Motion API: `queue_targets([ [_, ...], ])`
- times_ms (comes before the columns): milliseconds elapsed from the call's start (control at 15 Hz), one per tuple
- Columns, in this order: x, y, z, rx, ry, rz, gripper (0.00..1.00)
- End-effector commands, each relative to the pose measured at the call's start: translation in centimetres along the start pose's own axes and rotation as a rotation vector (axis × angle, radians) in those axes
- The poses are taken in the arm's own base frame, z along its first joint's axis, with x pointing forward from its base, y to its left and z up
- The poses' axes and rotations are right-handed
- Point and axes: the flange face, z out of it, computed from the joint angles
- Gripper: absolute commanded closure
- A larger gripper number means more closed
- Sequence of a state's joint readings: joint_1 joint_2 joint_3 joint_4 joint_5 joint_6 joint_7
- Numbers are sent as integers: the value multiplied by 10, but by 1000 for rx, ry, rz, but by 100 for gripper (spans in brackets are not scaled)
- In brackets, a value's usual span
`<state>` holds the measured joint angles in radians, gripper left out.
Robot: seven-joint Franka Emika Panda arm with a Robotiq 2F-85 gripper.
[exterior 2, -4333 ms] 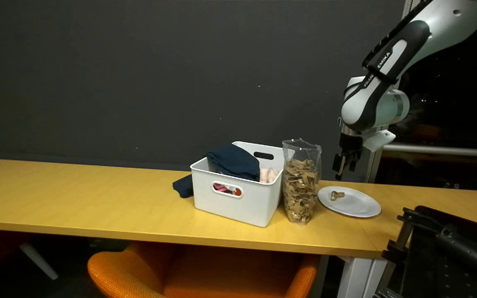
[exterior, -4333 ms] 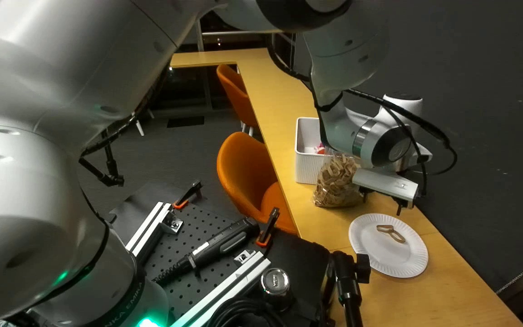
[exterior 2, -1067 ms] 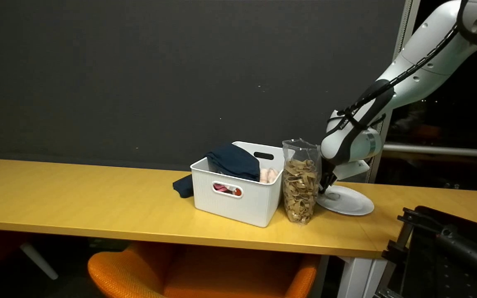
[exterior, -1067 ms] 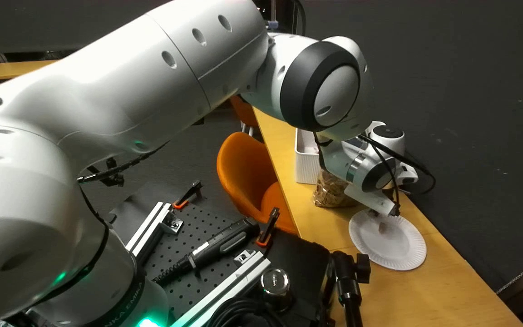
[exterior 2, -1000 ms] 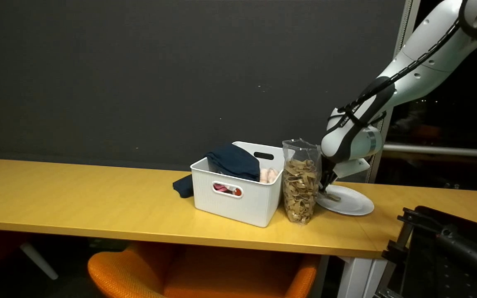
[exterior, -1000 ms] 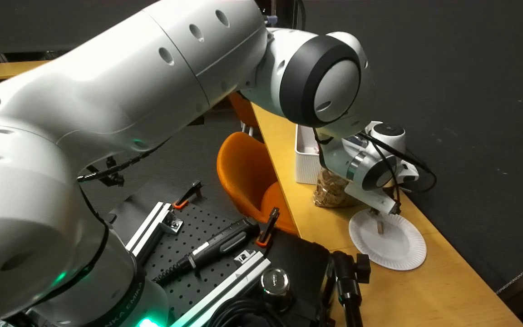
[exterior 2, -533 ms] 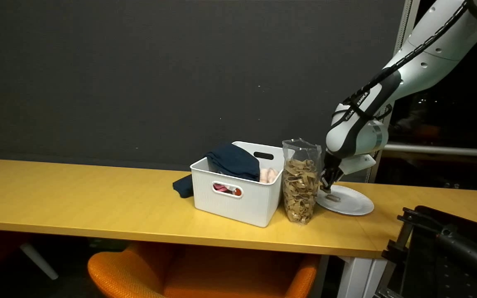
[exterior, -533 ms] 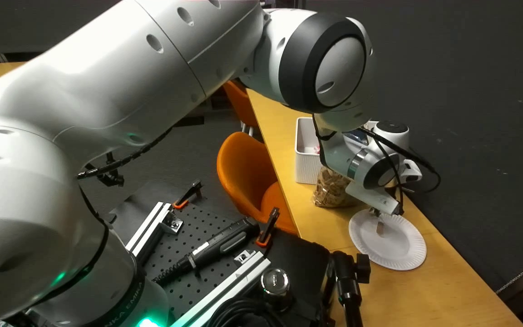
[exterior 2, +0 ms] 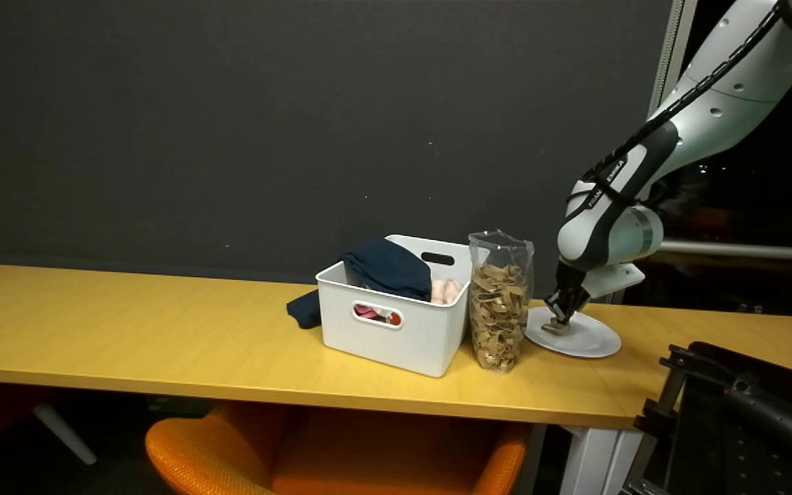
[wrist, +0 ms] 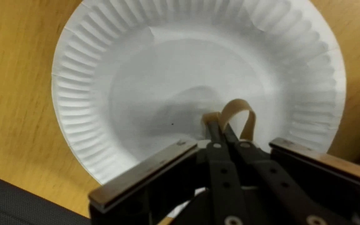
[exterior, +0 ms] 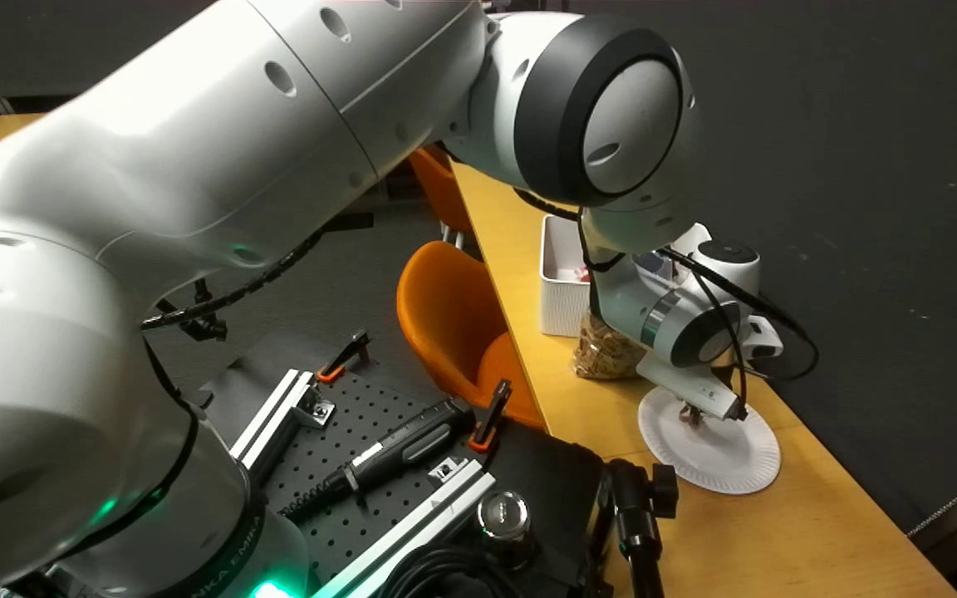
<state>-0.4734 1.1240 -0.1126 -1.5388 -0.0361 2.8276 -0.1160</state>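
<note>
One flat tan rubber band [wrist: 237, 104] arches in a rounded loop beside a shorter fold, pinched by the fingers [wrist: 220, 155] over a fluted paper plate [wrist: 180, 65].

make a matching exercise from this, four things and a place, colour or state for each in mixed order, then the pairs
Things:
1. tan rubber band
2. paper plate
3. clear plastic bag
4. navy cloth

Place, colour or state:
A. standing upright beside the white bin
B. pinched in the shut gripper
C. partly inside the white bin
D. white with a fluted rim

Right pairs: 1-B, 2-D, 3-A, 4-C
</note>
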Motion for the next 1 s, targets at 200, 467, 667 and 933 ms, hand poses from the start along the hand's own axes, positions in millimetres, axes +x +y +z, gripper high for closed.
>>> queue_targets([
  [200,-1,9,2,-10,4,9,45],
  [467,-1,9,8,-14,-3,8,15],
  [667,0,10,10,-16,-4,8,7],
  [933,6,12,11,-22,3,7,35],
])
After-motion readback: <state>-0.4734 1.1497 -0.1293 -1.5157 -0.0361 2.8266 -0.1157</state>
